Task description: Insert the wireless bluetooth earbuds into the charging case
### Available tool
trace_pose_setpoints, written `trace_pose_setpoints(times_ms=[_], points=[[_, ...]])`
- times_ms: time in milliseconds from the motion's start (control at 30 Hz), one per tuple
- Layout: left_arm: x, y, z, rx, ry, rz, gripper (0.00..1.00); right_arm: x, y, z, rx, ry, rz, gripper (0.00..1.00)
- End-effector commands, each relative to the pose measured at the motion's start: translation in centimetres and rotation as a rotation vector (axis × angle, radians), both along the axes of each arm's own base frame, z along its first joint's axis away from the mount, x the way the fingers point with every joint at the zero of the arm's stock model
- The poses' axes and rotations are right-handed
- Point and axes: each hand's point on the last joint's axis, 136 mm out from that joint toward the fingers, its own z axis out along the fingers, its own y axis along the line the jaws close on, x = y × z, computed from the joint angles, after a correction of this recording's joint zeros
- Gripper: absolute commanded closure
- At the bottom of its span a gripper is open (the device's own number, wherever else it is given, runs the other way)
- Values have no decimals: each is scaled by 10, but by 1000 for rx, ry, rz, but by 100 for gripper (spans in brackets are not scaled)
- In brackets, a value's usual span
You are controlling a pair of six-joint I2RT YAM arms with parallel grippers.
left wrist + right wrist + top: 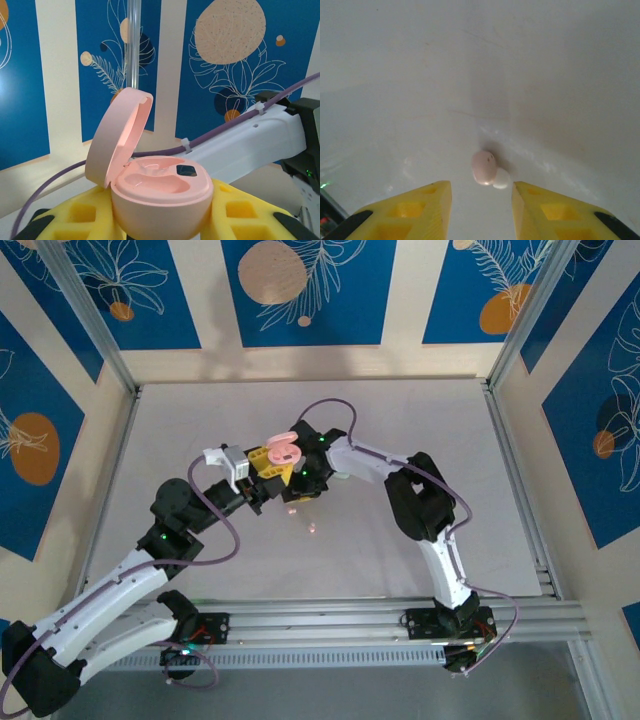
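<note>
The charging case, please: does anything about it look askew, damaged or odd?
Nothing stands out. The charging case sits upright in the left gripper, lid open, undamaged. Its wells look empty; two pink earbuds lie loose on the table.

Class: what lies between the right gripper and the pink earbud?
Nothing but bare table separates the right gripper from the earbud, in the right wrist view.

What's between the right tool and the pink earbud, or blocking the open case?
Nothing visible. The small glossy pale pink earbud lies on the white table just ahead of the right tool, its yellow fingers open. The rounded pink plastic charging case, held in the left tool, has its lid up, wells exposed.
</note>
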Motion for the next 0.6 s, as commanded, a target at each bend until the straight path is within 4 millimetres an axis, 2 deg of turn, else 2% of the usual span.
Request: trace_pose_setpoints(times_ms=[0,567], points=[[-7,5,23,-38,-41,1,75,-7,-1,-5,-79,-8,86,62],[-7,6,22,-36,-38,5,75,-6,11,-29,-202,-73,226,64]])
